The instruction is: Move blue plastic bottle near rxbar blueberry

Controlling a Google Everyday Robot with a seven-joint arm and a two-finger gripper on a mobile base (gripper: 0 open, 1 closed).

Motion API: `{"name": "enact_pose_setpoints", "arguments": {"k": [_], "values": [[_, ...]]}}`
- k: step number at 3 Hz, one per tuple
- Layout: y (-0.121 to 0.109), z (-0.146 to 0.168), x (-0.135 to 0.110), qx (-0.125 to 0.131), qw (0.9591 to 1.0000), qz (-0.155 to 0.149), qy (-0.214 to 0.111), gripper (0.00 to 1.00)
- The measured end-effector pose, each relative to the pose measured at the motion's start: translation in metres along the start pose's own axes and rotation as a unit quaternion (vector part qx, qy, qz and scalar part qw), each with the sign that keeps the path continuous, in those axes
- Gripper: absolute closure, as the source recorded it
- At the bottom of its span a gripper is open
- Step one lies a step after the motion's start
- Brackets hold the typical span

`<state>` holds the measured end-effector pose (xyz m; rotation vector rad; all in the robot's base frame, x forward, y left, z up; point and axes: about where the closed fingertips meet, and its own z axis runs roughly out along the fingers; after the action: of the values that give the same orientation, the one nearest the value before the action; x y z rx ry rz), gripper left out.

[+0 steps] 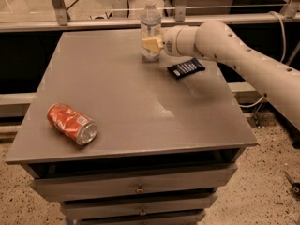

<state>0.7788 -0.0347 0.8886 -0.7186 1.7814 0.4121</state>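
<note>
The blue plastic bottle (150, 18) is clear with a white cap and a pale label. It stands upright at the far middle of the grey table (126, 102). My gripper (151, 45) reaches in from the right and is shut on the bottle's lower half, with a yellowish finger pad (150, 43) across its front. The rxbar blueberry (186, 68), a flat dark wrapper with white lettering, lies on the table just right of the bottle and under my white arm (234, 50).
An orange-red soda can (71, 123) lies on its side near the table's front left. Drawers (136, 189) sit below the tabletop. A rail and metal posts (56, 3) run behind the far edge.
</note>
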Motion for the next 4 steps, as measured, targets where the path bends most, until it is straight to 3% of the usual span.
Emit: {"name": "enact_pose_setpoints", "arguments": {"k": [4], "values": [[-0.0001,-0.0010,-0.0033,0.000,1.0000,0.000,0.000,0.97]]}}
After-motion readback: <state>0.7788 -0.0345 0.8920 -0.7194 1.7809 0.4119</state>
